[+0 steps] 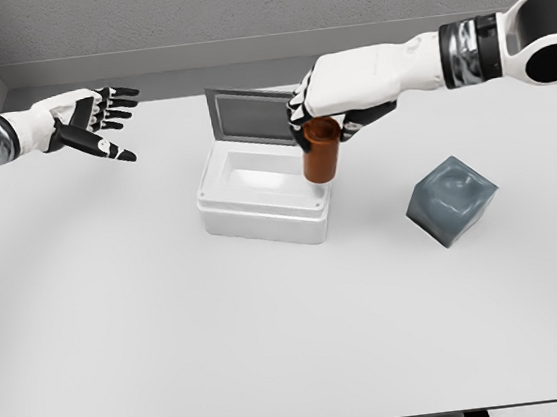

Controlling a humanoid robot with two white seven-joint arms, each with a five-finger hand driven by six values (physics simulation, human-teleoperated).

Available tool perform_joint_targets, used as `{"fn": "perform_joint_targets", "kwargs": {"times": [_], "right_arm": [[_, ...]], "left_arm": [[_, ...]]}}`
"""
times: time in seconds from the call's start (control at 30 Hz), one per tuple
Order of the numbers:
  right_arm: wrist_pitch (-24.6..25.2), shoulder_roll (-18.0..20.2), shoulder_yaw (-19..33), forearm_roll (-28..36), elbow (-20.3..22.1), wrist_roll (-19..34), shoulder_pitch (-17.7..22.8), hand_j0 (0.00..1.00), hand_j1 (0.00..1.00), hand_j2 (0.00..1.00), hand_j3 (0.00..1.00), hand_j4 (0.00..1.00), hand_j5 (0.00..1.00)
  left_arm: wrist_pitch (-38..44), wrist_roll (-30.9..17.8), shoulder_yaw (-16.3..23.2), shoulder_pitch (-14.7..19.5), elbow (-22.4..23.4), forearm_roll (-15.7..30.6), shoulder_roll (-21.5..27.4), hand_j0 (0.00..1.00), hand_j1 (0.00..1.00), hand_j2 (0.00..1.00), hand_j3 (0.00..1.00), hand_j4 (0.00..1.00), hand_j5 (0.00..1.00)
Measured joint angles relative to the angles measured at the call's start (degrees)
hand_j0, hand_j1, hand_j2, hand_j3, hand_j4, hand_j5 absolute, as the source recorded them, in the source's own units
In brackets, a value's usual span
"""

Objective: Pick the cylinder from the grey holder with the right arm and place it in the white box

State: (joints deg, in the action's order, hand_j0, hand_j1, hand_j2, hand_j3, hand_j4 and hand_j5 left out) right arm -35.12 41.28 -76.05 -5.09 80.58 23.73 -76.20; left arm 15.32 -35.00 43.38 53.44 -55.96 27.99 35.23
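Brown cylinder (pixel 320 153): held upright in the air, gripped at its top, its lower end hanging over the right rim of the white box.
Right hand (pixel 333 110): closed around the cylinder's upper part, dark fingers (pixel 300 115) curled down over it; the arm is stretched in from the upper right edge.
White box (pixel 262 192): seen open on the table, its grey lid (pixel 251 117) tilted up at the back, the inside bare and white.
Grey holder (pixel 451 200): set on the table to the right of the box, apart from it, turned at an angle, its top hollow left vacant.
Left hand (pixel 87 120): held above the table at the far left, well apart from the box, fingers spread, nothing gripped.
Table (pixel 273 340): white surface, spread under everything.
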Motion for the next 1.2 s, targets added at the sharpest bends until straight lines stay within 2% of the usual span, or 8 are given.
{"fn": "perform_joint_targets", "kwargs": {"times": [0.83, 1.2], "right_arm": [[0.0, -3.8, -1.2, 0.0, -5.3, 0.4, -0.4, 0.43, 0.43, 0.43, 0.43, 0.43, 0.43], [0.0, -4.5, -1.2, 0.0, -6.2, 0.5, -0.4, 0.46, 0.46, 0.46, 0.46, 0.46, 0.46]], "left_arm": [[1.8, 0.0, 0.1, -0.1, 0.0, -0.1, 0.4, 1.0, 1.0, 1.0, 1.0, 1.0, 1.0], [1.9, 0.0, 0.4, -0.1, -0.1, -0.2, 0.4, 1.0, 1.0, 1.0, 1.0, 1.0, 1.0]]}}
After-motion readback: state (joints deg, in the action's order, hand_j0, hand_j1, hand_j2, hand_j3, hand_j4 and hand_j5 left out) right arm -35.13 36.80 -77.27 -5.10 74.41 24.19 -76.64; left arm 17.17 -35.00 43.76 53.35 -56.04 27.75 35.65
